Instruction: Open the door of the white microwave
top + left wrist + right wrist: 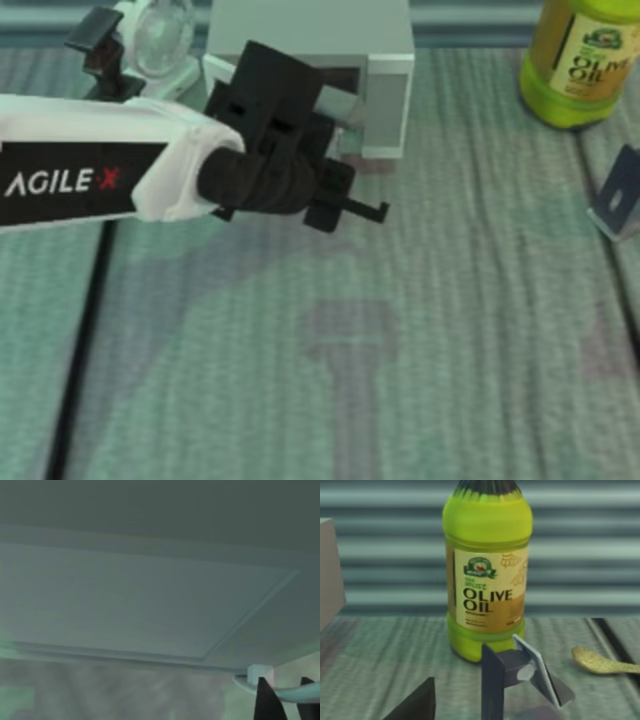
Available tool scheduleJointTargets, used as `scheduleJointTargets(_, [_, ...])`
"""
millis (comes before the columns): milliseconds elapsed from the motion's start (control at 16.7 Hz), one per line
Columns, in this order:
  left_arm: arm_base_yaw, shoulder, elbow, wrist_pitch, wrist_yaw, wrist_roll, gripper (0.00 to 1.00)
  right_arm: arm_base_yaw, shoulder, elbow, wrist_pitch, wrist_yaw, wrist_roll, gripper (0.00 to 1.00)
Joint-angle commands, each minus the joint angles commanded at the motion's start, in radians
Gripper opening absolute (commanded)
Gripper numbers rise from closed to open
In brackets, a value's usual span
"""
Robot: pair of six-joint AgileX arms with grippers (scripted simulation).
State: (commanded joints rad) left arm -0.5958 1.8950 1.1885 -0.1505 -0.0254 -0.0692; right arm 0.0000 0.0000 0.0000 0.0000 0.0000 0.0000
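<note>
Our left gripper (335,140) is tucked right against the front of the white microwave (330,45) at the table's far edge, and in the left wrist view its fingertips (265,700) straddle a pale handle (272,692), though we cannot tell whether they have it pinched. The door (140,605) fills that view, seemingly swung partway. We judge the pull is in hand; next comes an arcing sweep outward. The right gripper (457,700) waits by the olive oil bottle (580,55), apparently spread.
</note>
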Motion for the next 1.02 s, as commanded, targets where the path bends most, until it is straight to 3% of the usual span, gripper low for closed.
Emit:
scheduleJointTargets(480, [0.0, 0.0, 0.0, 0.0, 0.0, 0.0, 0.0, 0.0, 0.0, 0.0, 0.0, 0.0, 0.0, 1.0])
scheduleJointTargets(1020, [0.017, -0.022, -0.03, 0.008, 0.04, 0.046, 0.0, 0.0, 0.0, 0.0, 0.0, 0.0, 0.0, 1.0])
